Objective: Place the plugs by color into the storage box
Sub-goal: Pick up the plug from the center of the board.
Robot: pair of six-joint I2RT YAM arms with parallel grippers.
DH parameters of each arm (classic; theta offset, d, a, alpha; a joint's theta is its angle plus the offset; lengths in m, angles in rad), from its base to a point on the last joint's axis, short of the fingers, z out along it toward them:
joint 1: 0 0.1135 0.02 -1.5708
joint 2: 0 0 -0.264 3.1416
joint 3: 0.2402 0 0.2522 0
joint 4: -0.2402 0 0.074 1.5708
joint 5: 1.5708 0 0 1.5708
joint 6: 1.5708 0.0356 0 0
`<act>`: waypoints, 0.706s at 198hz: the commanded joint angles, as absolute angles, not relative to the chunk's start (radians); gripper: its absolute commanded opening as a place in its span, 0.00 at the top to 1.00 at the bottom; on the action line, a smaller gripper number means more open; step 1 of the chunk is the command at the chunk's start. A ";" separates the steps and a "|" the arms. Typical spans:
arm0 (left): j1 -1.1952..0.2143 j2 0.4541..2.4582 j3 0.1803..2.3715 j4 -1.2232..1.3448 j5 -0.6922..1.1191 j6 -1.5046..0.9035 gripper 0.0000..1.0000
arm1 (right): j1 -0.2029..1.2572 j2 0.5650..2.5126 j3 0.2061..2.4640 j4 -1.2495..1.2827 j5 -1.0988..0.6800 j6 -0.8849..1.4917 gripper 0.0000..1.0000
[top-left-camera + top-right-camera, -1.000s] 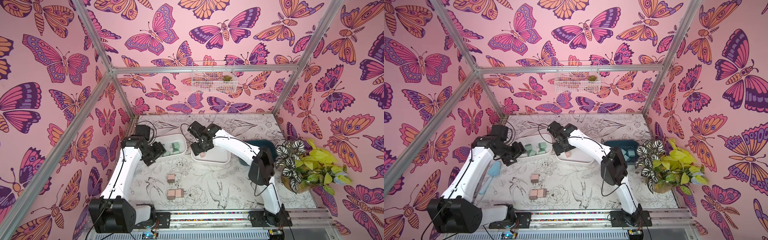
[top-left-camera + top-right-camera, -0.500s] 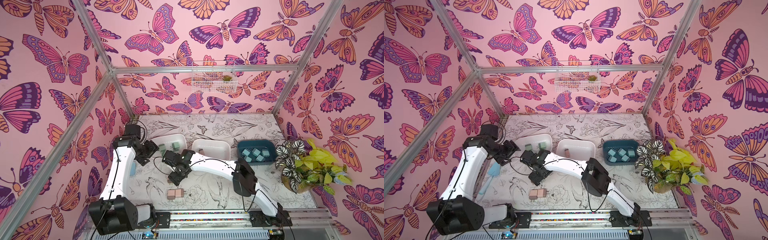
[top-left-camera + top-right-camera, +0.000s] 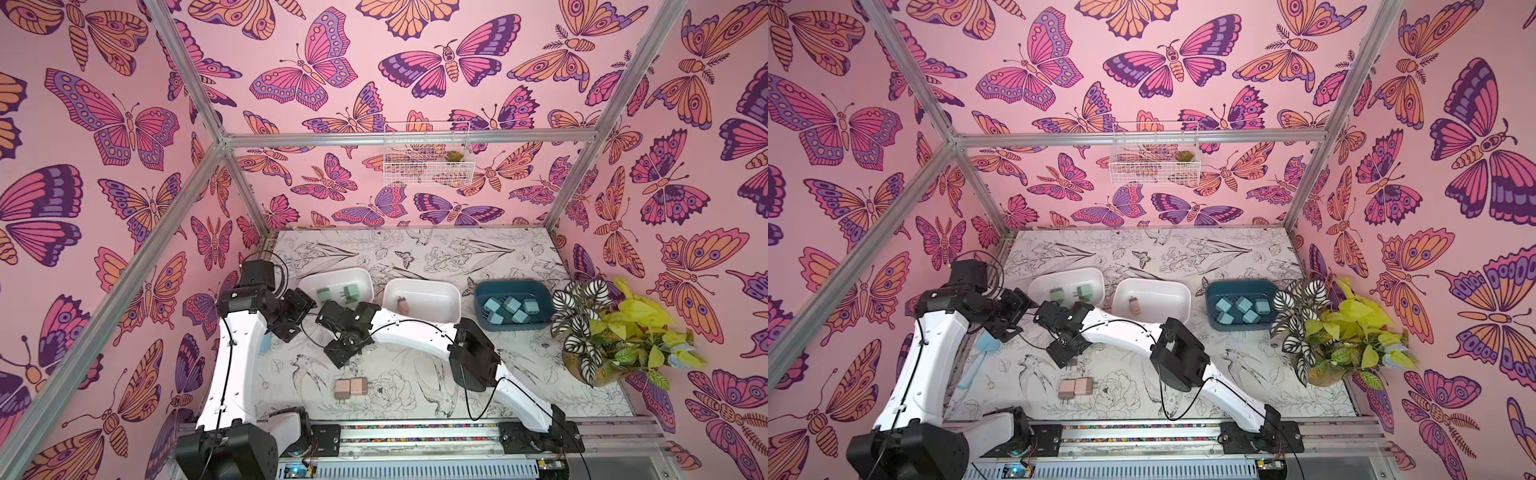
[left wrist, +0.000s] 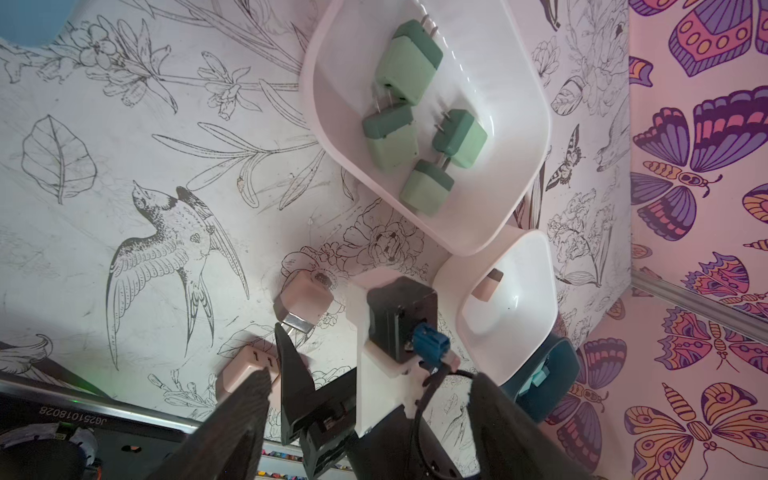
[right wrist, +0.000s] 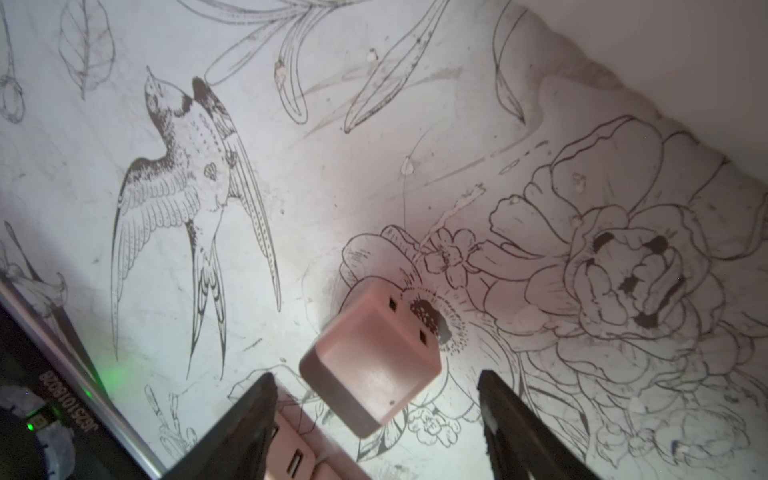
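Between the wide-spread fingers of the right gripper, just past their tips, a pink plug sits tilted on the desk. As far as the wrist view shows, it touches neither finger. In both top views this gripper hangs over the plug and hides it. Just nearer than the fingers, two more pink plugs lie side by side on the desk, touching each other.

To the left, the left gripper hangs above the desk with its fingers moderately apart, holding nothing. A pale blue tool, partly hidden under that arm, lies at the left edge of the desk.

Farther back, three containers stand in a row. The left white tray, just beyond the left gripper, holds four green plugs. The middle white tray holds a single pink plug. The teal bin on the right holds a cluster of blue plugs. A potted plant stands at the right edge, just beside the bin.
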State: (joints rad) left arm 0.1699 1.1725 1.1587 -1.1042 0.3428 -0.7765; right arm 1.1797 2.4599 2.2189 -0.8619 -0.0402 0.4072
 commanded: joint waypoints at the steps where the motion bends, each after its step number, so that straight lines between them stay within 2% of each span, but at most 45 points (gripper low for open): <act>1: 0.176 1.159 1.145 -1.129 0.361 -0.784 0.23 | 1.183 2.516 2.264 -0.836 0.027 0.502 0.23; 74: 0.176 1.167 1.151 -1.135 0.385 -0.773 0.23 | 1.213 2.605 2.367 -0.971 0.201 0.545 0.25; 119: 0.176 1.170 1.127 -1.123 0.399 -0.779 0.23 | 1.209 2.416 2.049 -0.931 0.299 0.484 0.25; 140: 0.176 1.169 1.114 -1.111 0.408 -0.786 0.23 | 1.197 2.315 1.888 -0.844 0.275 0.463 0.25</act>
